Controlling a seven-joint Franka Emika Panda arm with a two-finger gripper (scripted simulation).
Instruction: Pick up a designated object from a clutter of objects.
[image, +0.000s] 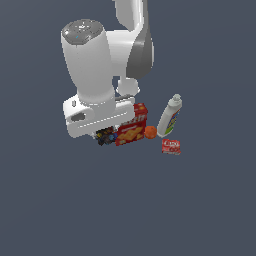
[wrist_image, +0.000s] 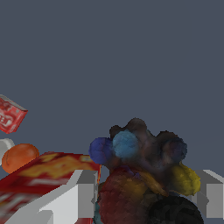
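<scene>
Bare grey floor (image: 60, 210) surrounds the centre cluster; spread gripper (wrist_image: 144, 197) straddles the lumpy object (wrist_image: 140, 175), cracker box (image: 132, 127) just beside.

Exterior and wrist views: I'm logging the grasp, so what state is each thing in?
Gripper: open, fingers either side of the dark lumpy object.
Dark lumpy object: between the fingers.
Cracker box: upright.
White bottle: upright, capped.
Orange ball: beside the box.
Red packet: lying flat.

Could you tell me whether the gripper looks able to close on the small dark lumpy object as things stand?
Probably yes: in the wrist view the dark lumpy object sits between the two fingers of the gripper. The cracker box crowds one finger closely.
</scene>
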